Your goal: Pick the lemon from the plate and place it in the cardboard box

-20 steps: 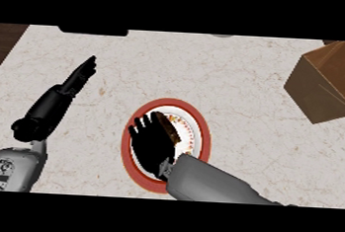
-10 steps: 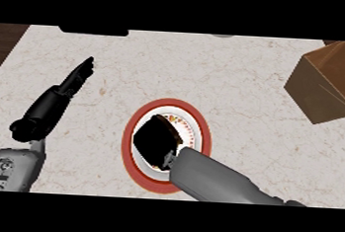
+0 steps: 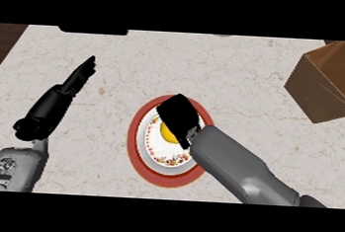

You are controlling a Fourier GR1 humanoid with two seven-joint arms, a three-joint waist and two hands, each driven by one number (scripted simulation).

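Reaching over the plate point(image 3: 145, 158), the right hand point(image 3: 179, 116) covers most of its upper half, the grey forearm running down to the lower right edge of the view. The lemon point(image 3: 167, 133) sits on the plate, a yellow patch showing just under the left side of the hand and against the wrist. From above, only the black back of the hand shows; I cannot tell whether its fingers are curled round the lemon or straight above it. The plate has a red rim and a patterned white inside, and it lies near the middle of the pale speckled counter point(image 3: 207, 65).

The cardboard box point(image 3: 330, 82) stands at the counter's right edge, well apart from the plate, brown and cut off by the side of the view.

The left hand point(image 3: 76, 79) shows at the left, fingers straight and pointing up and away, holding nothing, well apart from the plate.
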